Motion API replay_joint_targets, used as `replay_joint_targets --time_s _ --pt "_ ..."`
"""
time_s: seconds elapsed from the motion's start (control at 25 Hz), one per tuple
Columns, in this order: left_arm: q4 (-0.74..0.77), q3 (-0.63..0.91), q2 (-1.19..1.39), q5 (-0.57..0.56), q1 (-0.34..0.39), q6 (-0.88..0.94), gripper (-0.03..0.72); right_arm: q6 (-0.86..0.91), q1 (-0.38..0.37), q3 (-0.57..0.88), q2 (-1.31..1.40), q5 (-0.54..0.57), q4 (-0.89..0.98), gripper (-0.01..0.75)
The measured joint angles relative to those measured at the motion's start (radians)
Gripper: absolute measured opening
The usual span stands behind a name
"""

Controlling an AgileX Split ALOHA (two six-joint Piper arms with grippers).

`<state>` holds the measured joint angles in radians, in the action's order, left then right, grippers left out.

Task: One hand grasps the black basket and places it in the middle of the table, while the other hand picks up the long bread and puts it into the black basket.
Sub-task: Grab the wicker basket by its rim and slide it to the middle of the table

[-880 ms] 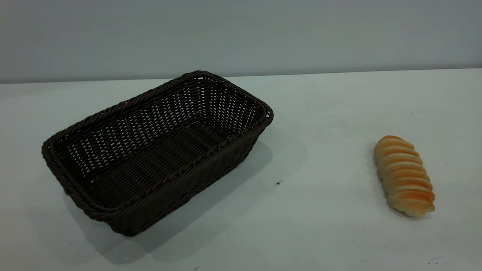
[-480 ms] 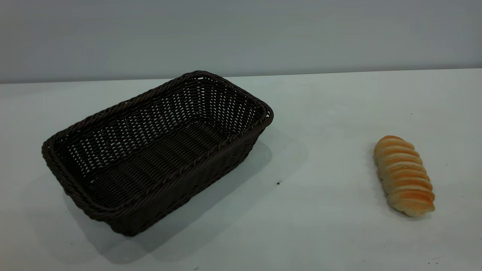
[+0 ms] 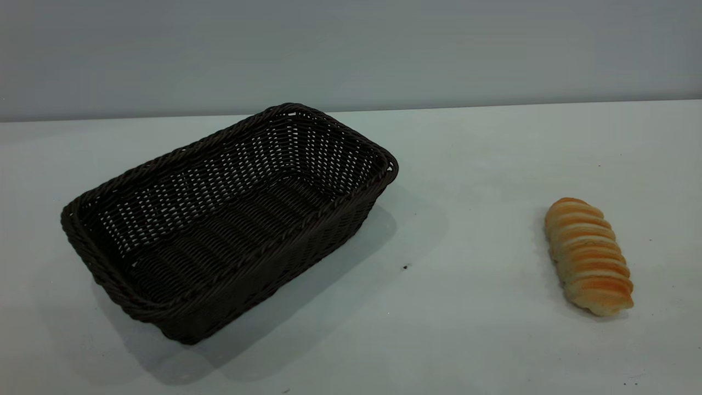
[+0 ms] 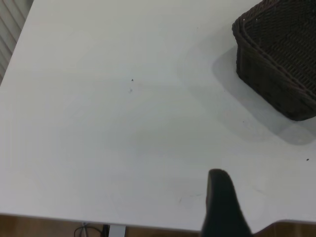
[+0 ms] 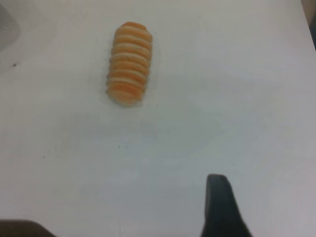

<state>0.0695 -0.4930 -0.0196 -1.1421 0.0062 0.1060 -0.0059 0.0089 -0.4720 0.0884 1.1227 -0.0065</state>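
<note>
**Pre-grasp, nothing touched**

Basket sits left of centre on the desk, empty. Bread lies well apart, right. Neither gripper reaches them; can't tell open or closed. Next: left approaches basket rim, right the bread.

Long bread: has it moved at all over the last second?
No. In the exterior view the long bread lies at the same spot on the table, equally far right of the dark speck as before.

Left gripper only a single dark finger showing in its wrist view, right gripper likewise, neither holding anything
</note>
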Motion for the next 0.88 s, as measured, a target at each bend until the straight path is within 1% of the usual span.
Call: replay_joint_targets --time_s 0.64,0.72,0.8,0.88 --pt "-0.002 0.000 0.000 0.001 0.000 -0.008 0.521 0.000 0.000 0.000 0.000 0.000 -0.002 0.437" --pt "-0.002 -0.006 0.000 0.019 0.000 -0.008 0.521 0.000 0.000 -0.001 0.000 -0.001 -0.002 0.437" --pt "-0.009 -0.027 0.000 0.065 0.000 -0.007 0.521 -0.011 0.000 -0.012 0.000 -0.019 -0.002 0.437" --pt "-0.036 -0.043 0.000 0.115 0.000 -0.005 0.521 -0.047 0.000 -0.025 0.000 -0.073 -0.001 0.437"
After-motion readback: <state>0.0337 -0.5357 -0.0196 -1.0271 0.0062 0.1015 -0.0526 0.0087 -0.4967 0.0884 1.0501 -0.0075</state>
